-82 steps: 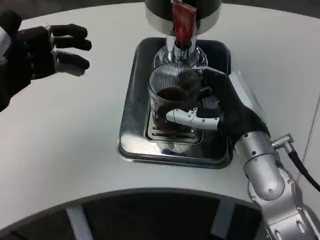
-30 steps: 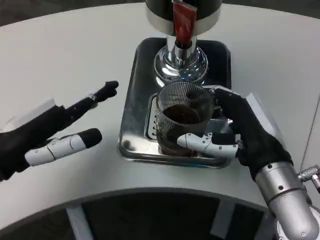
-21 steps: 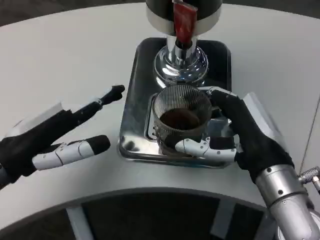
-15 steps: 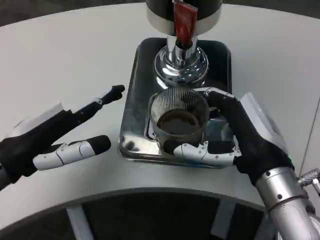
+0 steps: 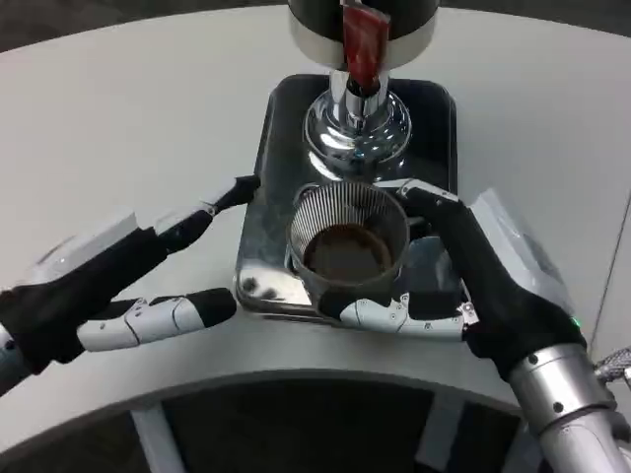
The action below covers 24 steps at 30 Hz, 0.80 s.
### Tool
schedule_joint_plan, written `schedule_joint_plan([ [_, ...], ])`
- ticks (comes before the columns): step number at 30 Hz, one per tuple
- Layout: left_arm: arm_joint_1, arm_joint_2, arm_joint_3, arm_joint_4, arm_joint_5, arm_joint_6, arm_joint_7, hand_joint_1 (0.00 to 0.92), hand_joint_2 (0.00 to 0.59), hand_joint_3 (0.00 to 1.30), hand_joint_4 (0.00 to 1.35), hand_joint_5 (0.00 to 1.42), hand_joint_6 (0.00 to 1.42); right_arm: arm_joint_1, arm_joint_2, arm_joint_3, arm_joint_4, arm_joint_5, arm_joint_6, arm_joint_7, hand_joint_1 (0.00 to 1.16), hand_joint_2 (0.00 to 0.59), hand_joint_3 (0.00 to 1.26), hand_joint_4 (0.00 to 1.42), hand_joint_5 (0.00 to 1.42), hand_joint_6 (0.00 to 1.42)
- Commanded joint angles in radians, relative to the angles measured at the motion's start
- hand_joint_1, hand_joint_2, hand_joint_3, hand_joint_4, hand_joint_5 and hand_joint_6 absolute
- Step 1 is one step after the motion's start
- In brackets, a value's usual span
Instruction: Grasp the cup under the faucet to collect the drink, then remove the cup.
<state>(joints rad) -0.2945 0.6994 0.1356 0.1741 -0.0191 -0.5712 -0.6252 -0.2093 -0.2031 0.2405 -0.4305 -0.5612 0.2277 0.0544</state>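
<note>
Over the near edge of the polished steel drip tray (image 5: 258, 177), I hold the ribbed clear glass cup (image 5: 347, 246) of dark brown drink in my right hand (image 5: 463, 286), clear of the chrome faucet column (image 5: 357, 118) with its red tap handle (image 5: 361, 41) that stands at the tray's far end. The cup sits upright, its rim level, which I judge is the reason for the wrap-around grip: a full glass carried by its side wall spills if it tips. My right thumb curls around the cup's near side and my fingers come around the far side by the rim, so the glass is clamped between them, not merely touched. I cannot tell whether its base rests on the tray's slotted grille or hangs just above it. My left hand (image 5: 94, 291) lies over the round white table (image 5: 128, 108) just beside the tray's left rim, holding nothing, its fingers spread apart and stretched toward the cup, one fingertip close to the tray's edge. I judge it is placed there to steady or receive the glass. Filling looks finished; taking the cup fully away from the tray remains.
</note>
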Motion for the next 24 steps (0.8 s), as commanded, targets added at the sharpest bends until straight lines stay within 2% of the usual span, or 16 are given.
schedule_joint_plan([
  [1, 0.056, 0.000, -0.001, -0.065, 0.026, -0.001, 0.030, 0.000, 0.088, 0.00, 0.00, 0.00, 0.00, 0.024, -0.002, 0.004, -0.059, 0.003, -0.039, 0.011, 1.02, 0.302, 0.84, 1.11, 1.31, 1.42],
  [16, 0.156, -0.025, -0.012, -0.221, 0.161, 0.022, 0.139, 0.000, 0.078, 0.00, 0.00, 0.00, 0.00, 0.076, -0.009, 0.014, -0.116, 0.003, -0.036, 0.065, 1.02, 0.302, 0.84, 1.11, 1.30, 1.42],
  [24, 0.226, -0.065, -0.004, -0.322, 0.264, 0.062, 0.219, 0.000, 0.066, 0.00, 0.00, 0.00, 0.00, 0.090, -0.013, 0.015, -0.145, 0.007, -0.029, 0.095, 1.02, 0.302, 0.84, 1.11, 1.30, 1.42],
])
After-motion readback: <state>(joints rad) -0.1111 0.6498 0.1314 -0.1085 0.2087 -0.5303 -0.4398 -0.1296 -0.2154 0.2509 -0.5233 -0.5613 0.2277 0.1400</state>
